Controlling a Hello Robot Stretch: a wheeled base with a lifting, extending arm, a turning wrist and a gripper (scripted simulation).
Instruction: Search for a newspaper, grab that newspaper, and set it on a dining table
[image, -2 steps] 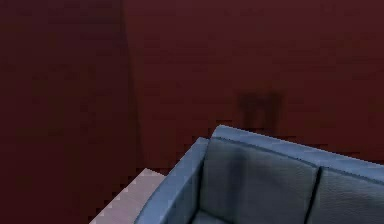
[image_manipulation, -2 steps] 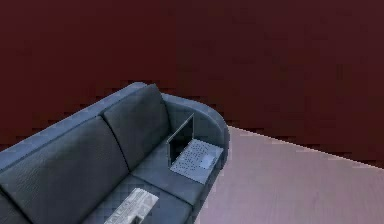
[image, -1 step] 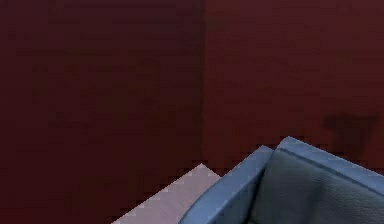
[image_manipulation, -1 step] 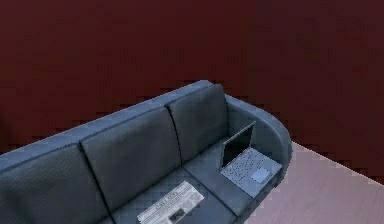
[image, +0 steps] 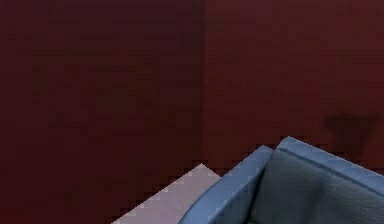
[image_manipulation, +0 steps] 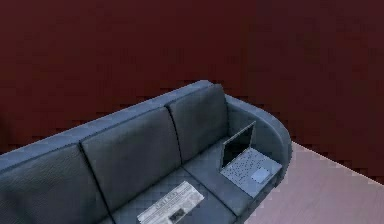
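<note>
Clearly, the newspaper (image_manipulation: 171, 205) is already found: it lies flat on the middle seat cushion of the sofa (image_manipulation: 120, 150), in the lower middle of the arm side view and very near the bottom edge. Its long axis goes slantwise, from the lower left up to the upper right, about parallel with the front edge of the seat. Which way it lies from the gripper's fingers cannot be told from these pictures, and how the fingers stand cannot be told either. The judgement is that the coming move depends on bringing the arm in line with this slanted sheet (a thin, flat thing, so probably not easy to take from a soft cushion).

Just beside the newspaper, toward the right, an open laptop (image_manipulation: 247, 163) stands on the next seat with its screen upright; the two look close but apart. A reach that goes too far right could disturb it.

Behind the sofa rises a dark red wall (image_manipulation: 120, 50), and pale floor (image_manipulation: 320, 190) is at the lower right. The sofa's left end is cut off by the frame. In the forward view one rounded end of the sofa (image: 300, 185) enters at the lower right, beside a strip of floor (image: 170, 200).
</note>
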